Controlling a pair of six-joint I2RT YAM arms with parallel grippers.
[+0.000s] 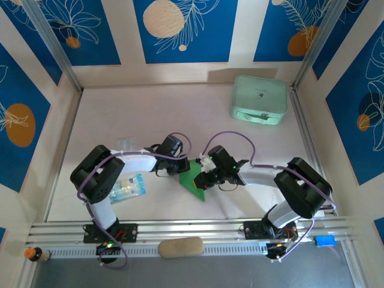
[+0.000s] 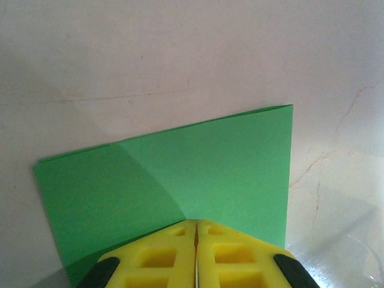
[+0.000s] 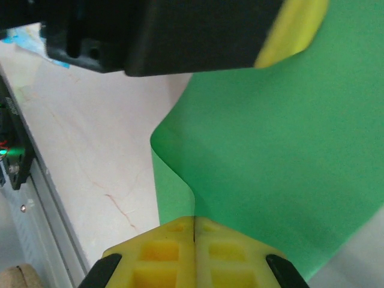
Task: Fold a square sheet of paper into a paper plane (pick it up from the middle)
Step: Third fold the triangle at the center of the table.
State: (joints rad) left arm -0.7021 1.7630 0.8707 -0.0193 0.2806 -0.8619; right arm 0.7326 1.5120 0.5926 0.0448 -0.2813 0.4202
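- From above: the sheet of paper is at the near middle of the table, caught between my left pincer and my right pincer, which meet on it from either side. The mint case stands well apart at the far right, and a clear packet lies beside my left arm. I judge neither is in the way
- Left wrist: my left fingers are pressed together, pinching the sheet's near edge. The sheet is doubled over, with two layers showing at its far corner. It looks thin, light and limp, so I expect it to crease readily and tear if tugged. It is best held close to a fold
- Right wrist: my right fingers are pressed together on a curl of the sheet, which bows upward. My left pincer's black body sits just above, so crowding is the risk
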